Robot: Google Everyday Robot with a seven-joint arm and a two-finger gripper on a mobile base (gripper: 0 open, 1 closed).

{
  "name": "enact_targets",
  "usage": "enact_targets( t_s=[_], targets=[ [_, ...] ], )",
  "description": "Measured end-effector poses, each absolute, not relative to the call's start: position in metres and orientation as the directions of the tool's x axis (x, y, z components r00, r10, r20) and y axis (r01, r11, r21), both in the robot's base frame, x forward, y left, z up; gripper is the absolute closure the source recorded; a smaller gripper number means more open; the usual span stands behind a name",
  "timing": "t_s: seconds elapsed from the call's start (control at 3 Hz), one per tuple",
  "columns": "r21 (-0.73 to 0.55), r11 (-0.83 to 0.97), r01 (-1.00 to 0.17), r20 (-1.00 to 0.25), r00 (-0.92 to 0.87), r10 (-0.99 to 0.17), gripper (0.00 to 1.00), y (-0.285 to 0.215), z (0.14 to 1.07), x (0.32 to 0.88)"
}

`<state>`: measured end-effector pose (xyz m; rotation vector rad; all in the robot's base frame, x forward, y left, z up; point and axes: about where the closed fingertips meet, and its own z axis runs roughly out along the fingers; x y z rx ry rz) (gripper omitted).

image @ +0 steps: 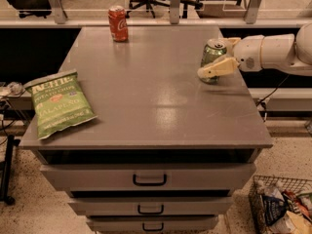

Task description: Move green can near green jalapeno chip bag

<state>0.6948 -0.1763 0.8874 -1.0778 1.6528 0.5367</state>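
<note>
Gripper (216, 58) at green can (212, 51); bare tabletop (146, 84) stretches to green jalapeno chip bag (61, 104).

Reads "KETTLE" in white on top of the green jalapeno chip bag (59, 105), "JALAPENO" lower down. Too blurry to read: pale marks on the green can (212, 52), at the gripper (215, 57) by the counter's (156, 96) right edge.
</note>
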Motion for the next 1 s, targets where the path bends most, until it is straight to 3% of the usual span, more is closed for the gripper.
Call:
enact_targets(
  t_s=[1.0],
  targets=[
    [-0.144,0.492,-0.859,-0.977,0.044,-0.211,0.87,-0.174,0.933,0.687]
  ],
)
